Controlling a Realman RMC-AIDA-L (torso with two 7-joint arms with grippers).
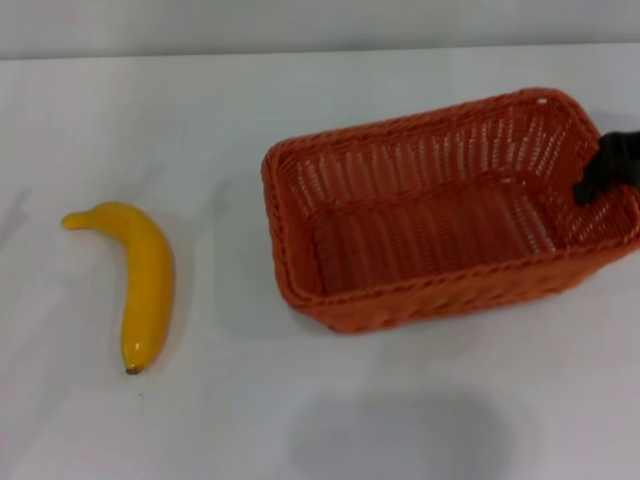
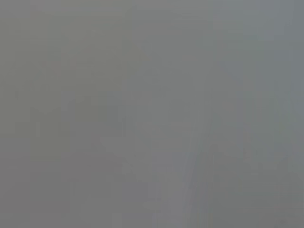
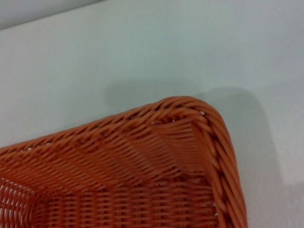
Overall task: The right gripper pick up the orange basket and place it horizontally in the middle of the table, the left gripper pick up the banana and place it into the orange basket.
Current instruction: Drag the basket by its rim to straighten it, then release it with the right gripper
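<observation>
On the white tabletop (image 1: 400, 410) sits an orange wicker basket (image 1: 440, 215), open side up. Right end effector (image 1: 612, 168) touches its right rim; grip state unclear.

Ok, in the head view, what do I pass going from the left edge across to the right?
banana → orange basket → right gripper, at the basket's right end wall, all on the white table.
</observation>
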